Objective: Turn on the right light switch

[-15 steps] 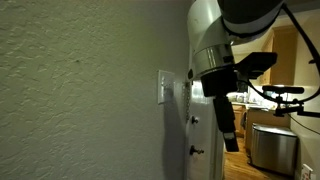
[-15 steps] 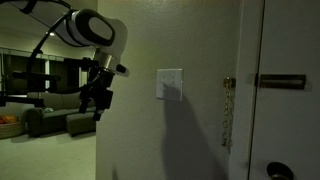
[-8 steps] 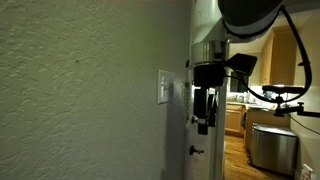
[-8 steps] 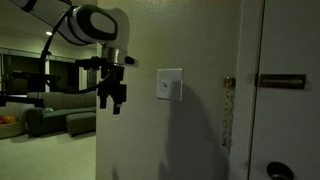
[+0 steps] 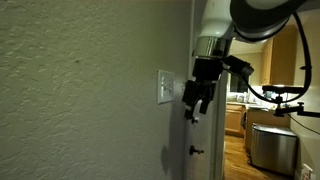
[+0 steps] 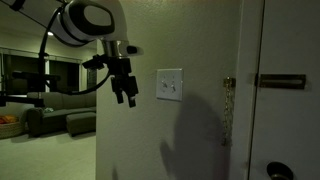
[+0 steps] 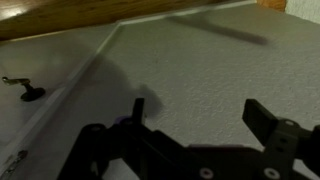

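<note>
A white double switch plate (image 5: pixel 165 88) sits on the textured wall; it also shows in an exterior view (image 6: pixel 169 84). Which rocker is up I cannot tell in the dim light. My gripper (image 5: pixel 191 103) hangs just to one side of the plate, fingers pointing down and toward the wall, a short gap away. In an exterior view the gripper (image 6: pixel 128 94) is left of the plate at about its height. In the wrist view the gripper (image 7: pixel 200 115) is open and empty, facing bare textured wall; the switch plate is out of that view.
A door stands beside the switch with a chain latch (image 6: pixel 228 110), a bar handle (image 6: pixel 279 82) and a knob (image 6: pixel 275 172). A sofa (image 6: pixel 50 120) and a metal bin (image 5: pixel 272 148) are in the rooms behind. A door fitting (image 7: pixel 25 91) shows on the panel at the wrist view's left.
The gripper has risen and swung in toward the wall, from well short of the switch plate to close beside it. It has stayed open.
</note>
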`<action>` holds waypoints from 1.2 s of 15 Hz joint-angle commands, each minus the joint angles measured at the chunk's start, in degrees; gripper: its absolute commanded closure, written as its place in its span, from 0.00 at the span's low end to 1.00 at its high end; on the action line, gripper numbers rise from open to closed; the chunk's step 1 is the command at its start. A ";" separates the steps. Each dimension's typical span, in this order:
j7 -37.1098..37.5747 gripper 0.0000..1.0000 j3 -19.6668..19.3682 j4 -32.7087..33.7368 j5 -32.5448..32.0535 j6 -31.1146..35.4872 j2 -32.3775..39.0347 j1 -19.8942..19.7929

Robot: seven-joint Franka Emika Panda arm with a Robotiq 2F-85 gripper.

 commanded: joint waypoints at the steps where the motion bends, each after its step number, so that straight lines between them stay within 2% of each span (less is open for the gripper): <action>1: 0.60 0.00 0.12 -0.34 -0.44 0.56 -0.42 -0.35; 8: 1.71 0.00 0.21 -1.39 -0.90 1.38 -1.58 -0.56; 13: 2.27 0.00 -0.14 -0.04 -2.12 4.97 -1.95 -1.42; 18: -1.89 0.00 -1.62 1.79 -2.00 7.32 -2.37 -2.38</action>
